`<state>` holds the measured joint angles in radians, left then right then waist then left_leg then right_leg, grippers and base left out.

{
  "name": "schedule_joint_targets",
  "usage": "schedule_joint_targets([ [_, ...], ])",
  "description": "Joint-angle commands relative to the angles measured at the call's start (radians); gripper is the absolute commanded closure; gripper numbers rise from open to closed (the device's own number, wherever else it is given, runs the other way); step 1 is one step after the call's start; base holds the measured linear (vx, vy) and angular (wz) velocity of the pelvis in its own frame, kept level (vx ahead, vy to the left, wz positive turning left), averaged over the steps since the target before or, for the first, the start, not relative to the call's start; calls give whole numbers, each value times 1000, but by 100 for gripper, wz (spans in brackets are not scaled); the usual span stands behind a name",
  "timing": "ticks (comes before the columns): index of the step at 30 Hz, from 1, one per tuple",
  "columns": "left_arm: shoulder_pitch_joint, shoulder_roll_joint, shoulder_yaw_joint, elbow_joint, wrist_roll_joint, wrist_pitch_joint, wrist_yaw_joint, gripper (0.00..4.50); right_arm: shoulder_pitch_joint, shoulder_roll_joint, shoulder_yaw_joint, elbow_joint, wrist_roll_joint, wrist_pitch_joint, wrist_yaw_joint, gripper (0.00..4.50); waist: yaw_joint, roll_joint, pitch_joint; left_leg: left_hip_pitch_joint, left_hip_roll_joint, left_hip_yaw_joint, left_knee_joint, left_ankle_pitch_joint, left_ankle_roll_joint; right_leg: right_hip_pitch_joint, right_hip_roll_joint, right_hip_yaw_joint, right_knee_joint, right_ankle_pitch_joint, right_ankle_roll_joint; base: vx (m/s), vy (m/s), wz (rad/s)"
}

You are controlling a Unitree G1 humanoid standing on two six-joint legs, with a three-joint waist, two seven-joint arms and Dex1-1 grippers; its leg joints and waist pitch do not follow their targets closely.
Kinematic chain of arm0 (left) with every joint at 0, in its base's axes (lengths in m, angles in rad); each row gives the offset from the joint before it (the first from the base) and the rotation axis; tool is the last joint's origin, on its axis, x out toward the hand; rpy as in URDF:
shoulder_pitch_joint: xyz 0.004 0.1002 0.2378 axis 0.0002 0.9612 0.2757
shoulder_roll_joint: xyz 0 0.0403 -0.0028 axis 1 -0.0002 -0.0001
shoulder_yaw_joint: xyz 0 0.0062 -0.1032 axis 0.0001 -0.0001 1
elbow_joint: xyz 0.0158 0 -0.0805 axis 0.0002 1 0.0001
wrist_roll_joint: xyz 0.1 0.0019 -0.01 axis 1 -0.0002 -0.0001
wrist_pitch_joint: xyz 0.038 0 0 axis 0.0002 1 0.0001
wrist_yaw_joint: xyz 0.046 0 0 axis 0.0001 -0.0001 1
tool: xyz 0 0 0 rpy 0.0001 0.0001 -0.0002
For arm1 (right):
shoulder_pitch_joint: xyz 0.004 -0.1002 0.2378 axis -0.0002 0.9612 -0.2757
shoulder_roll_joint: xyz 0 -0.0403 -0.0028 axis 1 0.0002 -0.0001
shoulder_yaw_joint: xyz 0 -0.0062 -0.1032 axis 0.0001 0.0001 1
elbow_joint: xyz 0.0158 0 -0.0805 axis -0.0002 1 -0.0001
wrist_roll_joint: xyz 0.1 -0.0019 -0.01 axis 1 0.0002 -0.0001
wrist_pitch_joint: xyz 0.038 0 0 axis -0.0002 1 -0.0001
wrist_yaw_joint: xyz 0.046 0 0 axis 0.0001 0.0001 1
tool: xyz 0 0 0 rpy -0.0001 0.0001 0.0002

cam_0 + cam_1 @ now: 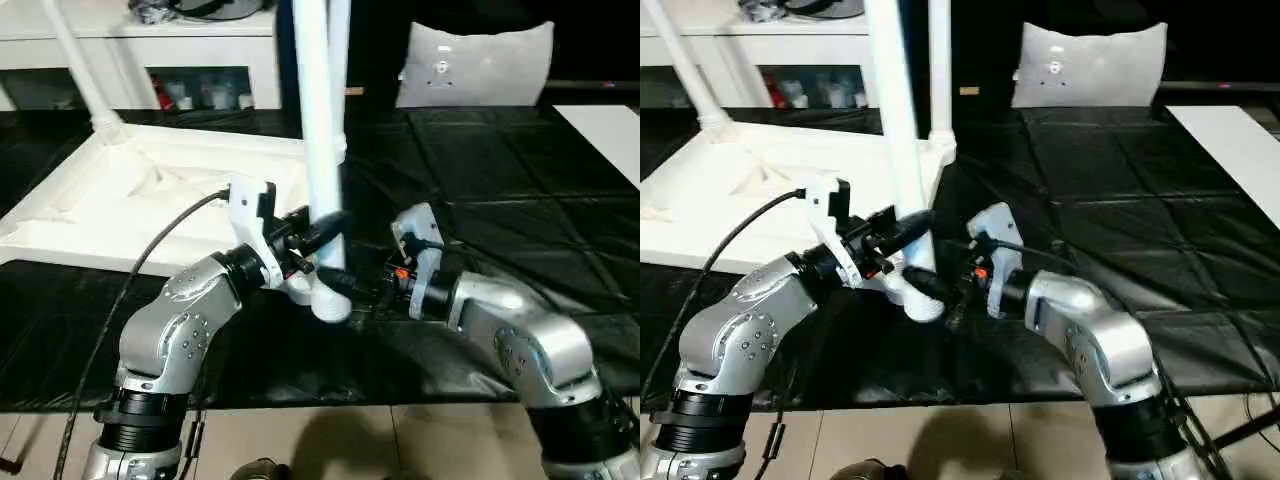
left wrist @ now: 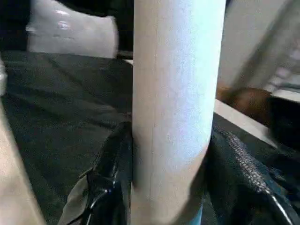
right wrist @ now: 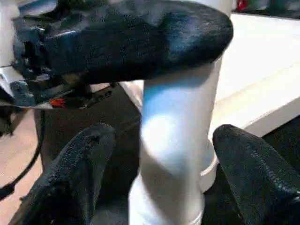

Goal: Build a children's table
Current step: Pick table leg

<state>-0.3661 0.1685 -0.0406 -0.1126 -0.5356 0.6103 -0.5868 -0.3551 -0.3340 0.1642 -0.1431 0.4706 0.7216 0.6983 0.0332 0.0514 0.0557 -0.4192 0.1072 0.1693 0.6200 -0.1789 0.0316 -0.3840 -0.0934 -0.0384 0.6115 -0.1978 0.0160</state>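
Table top (image 1: 120, 205) lies upside down on the black mat (image 1: 520, 170), left of centre, rim up. One leg (image 1: 82, 70) stands in its far-left corner socket, leaning slightly; another leg (image 1: 940, 70) stands upright in the far-right corner socket. A third leg (image 1: 318, 150) is upright at the near-right corner, its lower end in the air beside the empty socket (image 1: 328, 300) there. Left gripper (image 1: 322, 228) is clamped on this leg from the left, low on the shaft: in the left wrist view both black fingers (image 2: 110, 173) press against the white tube on either side. Right gripper (image 1: 345, 283) comes in from the right, lower down, just above the leg's lower end. In the right wrist view its fingers (image 3: 253, 173) sit spread either side of the leg with visible gaps, so apart and not gripping. Left gripper's finger crosses the leg just above them. Grey-white cushion (image 1: 475, 62) stands at the far edge of the mat, right of centre. White cabinet (image 1: 150, 50) with glass doors is behind the table top, far left. White board (image 1: 610, 130) lies at the mat's far-right edge.
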Motion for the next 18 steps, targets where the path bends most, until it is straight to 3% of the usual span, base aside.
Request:
schedule_joint_targets([
  [1,-30,18,-19,-16,-17,-13,-61,264,-20,-11,7,-2,11,21,25,74,1,-10,-62,40,106,-48,-102,-345,-70,18,-66,42,-70,-224,-193,0,0,0],
  [8,-45,39,-40,-32,-41,-1,-126,264,-52,-25,8,18,40,57,64,69,0,-10,-61,42,107,-48,-102,-352,-74,20,-67,41,-67,-224,-209,0,0,0],
  [9,-49,47,-48,-31,-35,-8,-147,264,-57,-33,11,18,46,75,77,89,0,-14,-61,42,107,-47,-101,-349,-74,20,-68,42,-68,-223,-210,0,0,0],
  [18,-58,74,-76,-34,-25,-21,-206,264,-70,-51,29,30,47,115,99,172,3,-12,-63,41,107,-46,-99,-321,-65,22,-68,41,-64,-207,-222,0,0,0],
])
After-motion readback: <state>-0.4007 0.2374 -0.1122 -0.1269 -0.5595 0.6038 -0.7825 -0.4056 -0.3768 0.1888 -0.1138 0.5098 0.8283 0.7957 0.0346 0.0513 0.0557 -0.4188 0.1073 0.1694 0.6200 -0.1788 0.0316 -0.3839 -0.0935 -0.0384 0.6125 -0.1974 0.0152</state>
